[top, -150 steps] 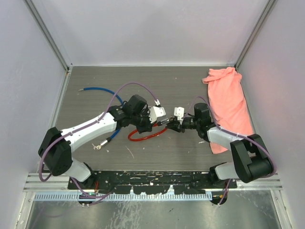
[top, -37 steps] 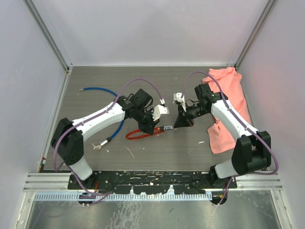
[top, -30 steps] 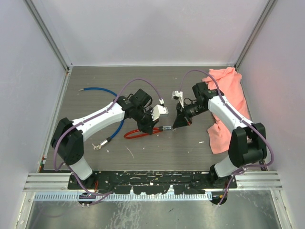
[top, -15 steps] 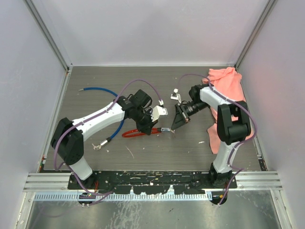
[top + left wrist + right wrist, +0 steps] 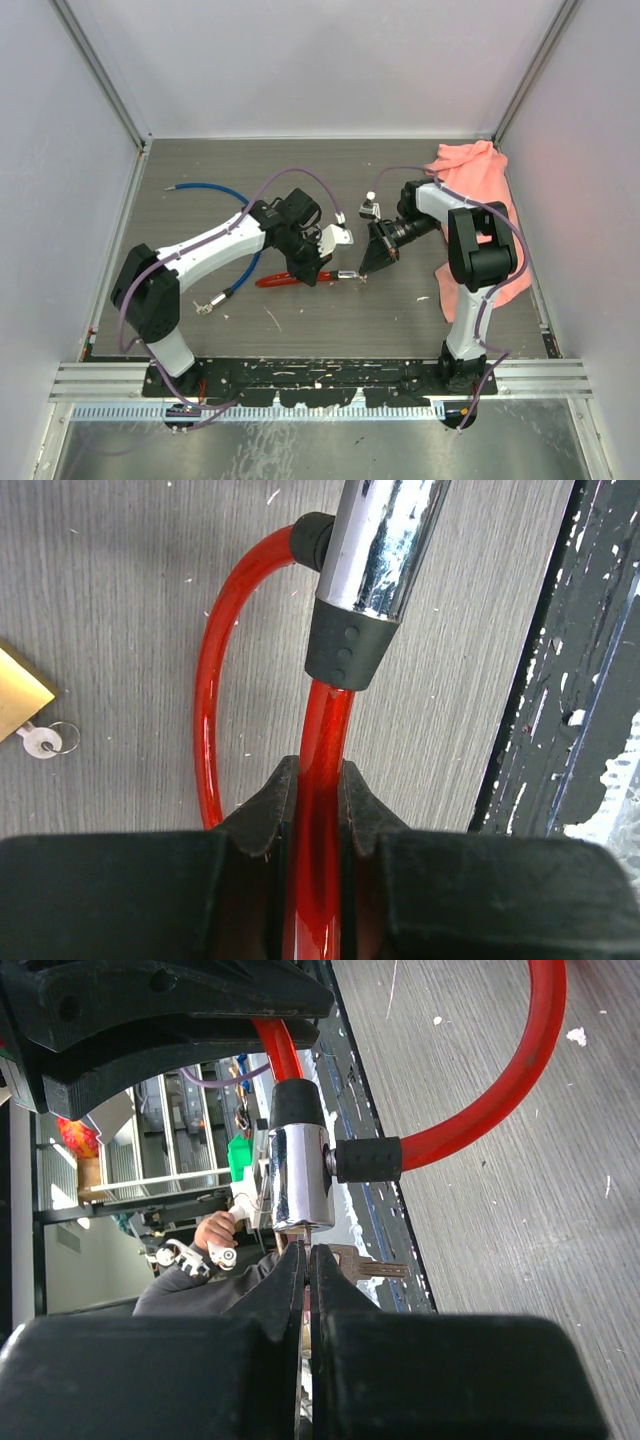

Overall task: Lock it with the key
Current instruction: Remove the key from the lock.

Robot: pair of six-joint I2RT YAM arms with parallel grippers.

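Left gripper (image 5: 318, 788) is clamped narrow on the red cable (image 5: 212, 680), pads squeezing the coated strand from both sides. Just ahead of its fingertips the strand runs into the black collar (image 5: 345, 645) of the chrome barrel (image 5: 385, 540). The rest of the cable loops away to the gripper's left and comes back into the barrel's side. Over on the other side, the right gripper (image 5: 305, 1260) has its jaws pressed flat together, tips right up against the barrel's end face. The key (image 5: 372, 1268) pokes out sideways from between them, so it looks pinched there, though whether the blade sits in the keyway is hidden. A brass padlock (image 5: 18, 705) lies off to the far left of the left gripper, out of play. On handling, the cable looks springy and its plastic skin is likely slick, so it could roll inside the pads once the key is twisted. Holding close to the collar, as here, is my pick for resisting that torque. The barrel is hard, polished and probably slippery, a poorer place to hold. The key is thin, light and stiff, best held on its flat head and turned squarely, or it could skid out.
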